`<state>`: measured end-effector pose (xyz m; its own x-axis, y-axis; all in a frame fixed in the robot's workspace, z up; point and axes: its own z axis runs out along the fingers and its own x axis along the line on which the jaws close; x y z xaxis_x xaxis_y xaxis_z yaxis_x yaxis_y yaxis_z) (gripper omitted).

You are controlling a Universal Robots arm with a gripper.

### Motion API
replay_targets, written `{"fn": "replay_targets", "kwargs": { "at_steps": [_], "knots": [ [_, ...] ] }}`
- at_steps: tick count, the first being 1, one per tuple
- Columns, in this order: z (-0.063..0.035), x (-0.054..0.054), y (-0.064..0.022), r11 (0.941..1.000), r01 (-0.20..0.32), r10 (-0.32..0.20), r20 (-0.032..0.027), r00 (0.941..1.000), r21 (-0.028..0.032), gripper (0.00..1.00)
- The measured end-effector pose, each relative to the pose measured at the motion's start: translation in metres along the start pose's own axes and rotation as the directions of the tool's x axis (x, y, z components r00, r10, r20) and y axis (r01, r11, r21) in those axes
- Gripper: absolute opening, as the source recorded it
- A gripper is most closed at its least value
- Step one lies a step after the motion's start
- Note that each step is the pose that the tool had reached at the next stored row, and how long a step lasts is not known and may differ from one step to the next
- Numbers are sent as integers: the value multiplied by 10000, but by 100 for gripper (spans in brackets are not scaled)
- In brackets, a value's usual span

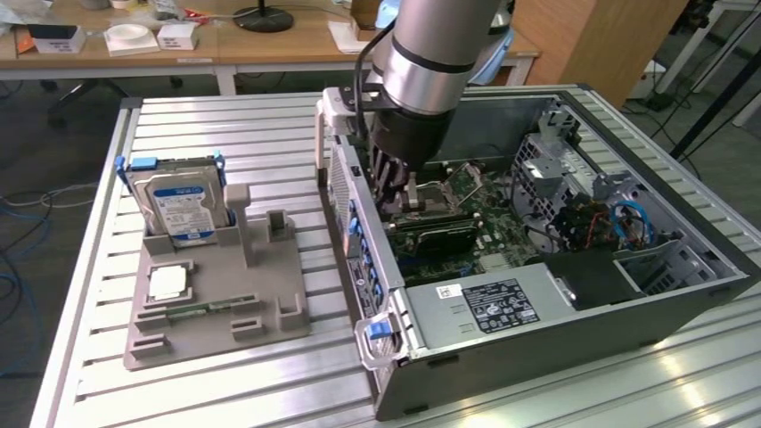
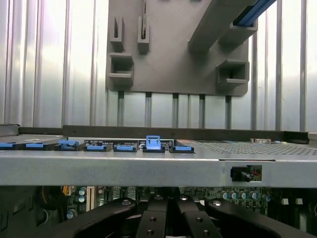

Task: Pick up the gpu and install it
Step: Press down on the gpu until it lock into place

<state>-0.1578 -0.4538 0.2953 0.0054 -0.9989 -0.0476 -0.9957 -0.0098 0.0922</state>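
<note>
Inside the open computer case (image 1: 666,294), the tool (image 1: 416,198) reaches down over the motherboard (image 1: 500,236), close to the case's rear wall. Its dark fingers (image 1: 387,183) stand above the gpu (image 1: 434,232), a dark flat card that sits low on the board just beneath them; whether the fingers are clamped on the card or apart from it I cannot tell. In the wrist view the tool (image 2: 166,218) shows as black links meeting below the case's grey rear wall (image 2: 148,168), which carries a row of blue slot clips (image 2: 152,144). Toward the exterior view's right lie the power supply (image 1: 500,303) with its label and a bundle of blue cables (image 1: 625,218). Well apart, on the exterior view's left, a grey parts holder (image 1: 214,303) rests on the slatted metal counter (image 1: 238,134), with a silver hard drive (image 1: 178,205) standing upright in it.
</note>
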Motion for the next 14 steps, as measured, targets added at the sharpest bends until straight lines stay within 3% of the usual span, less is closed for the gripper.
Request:
{"fn": "replay_targets", "kwargs": {
  "at_steps": [14],
  "knots": [
    [-44,-2,5,10000,-7,7,-18,10000,-59,11]
  ]
}}
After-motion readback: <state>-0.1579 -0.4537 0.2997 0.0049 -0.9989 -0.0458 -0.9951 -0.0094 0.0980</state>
